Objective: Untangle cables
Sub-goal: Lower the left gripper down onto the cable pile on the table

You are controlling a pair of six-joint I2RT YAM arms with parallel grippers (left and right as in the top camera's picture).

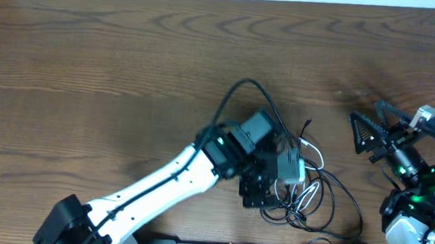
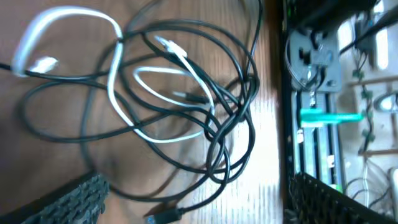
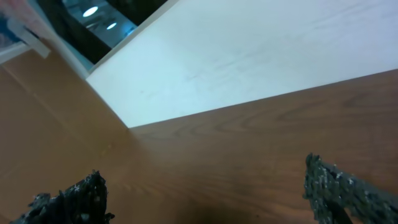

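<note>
The tangle of thin black and white cables (image 1: pixel 310 193) lies near the front edge of the brown wood-grain table (image 1: pixel 92 69), right of its middle, with bare wood running to the far and left edges. The left hand (image 2: pixel 196 186) hangs low over the heap on an arm stretched from the front left corner, its fingers spread wide around nothing. The right hand (image 1: pixel 357 133), near the right edge, has its fingers likewise apart, well clear of the cables.
</note>
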